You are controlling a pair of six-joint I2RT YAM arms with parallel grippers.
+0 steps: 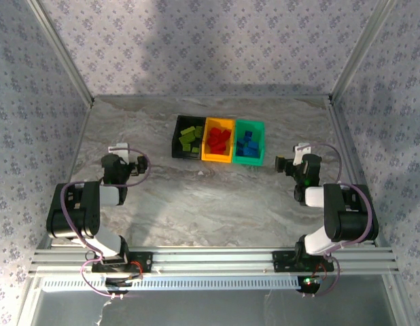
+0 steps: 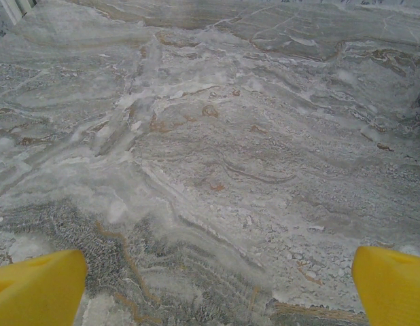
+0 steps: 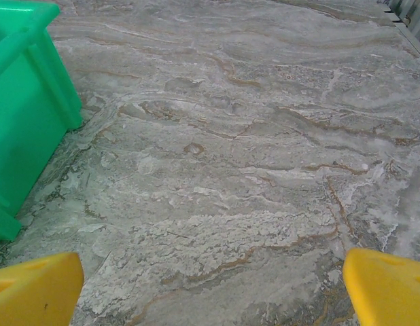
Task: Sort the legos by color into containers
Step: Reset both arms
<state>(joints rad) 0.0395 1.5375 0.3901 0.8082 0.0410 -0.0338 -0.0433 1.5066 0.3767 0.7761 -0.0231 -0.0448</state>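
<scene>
The left end effector [image 2: 217,288] and right end effector [image 3: 210,285] both hang released and empty above the worktop [image 2: 217,156], the bricks [image 1: 217,140] lying colour-sorted in the bins [image 1: 220,121] ahead between them, green bin [image 3: 26,102] nearest the right arm.

Seemingly open tabletop [image 1: 217,204] around bins [image 1: 218,159]

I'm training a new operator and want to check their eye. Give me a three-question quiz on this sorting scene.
1. True or false: the left claw holds a lego.
2. Which colour of legos fills the black bin? A red, B blue, C lime green.
3. Fill in: the blue legos lie in the ____ bin.
Key: 1 false; 2 C; 3 green bin.
</scene>
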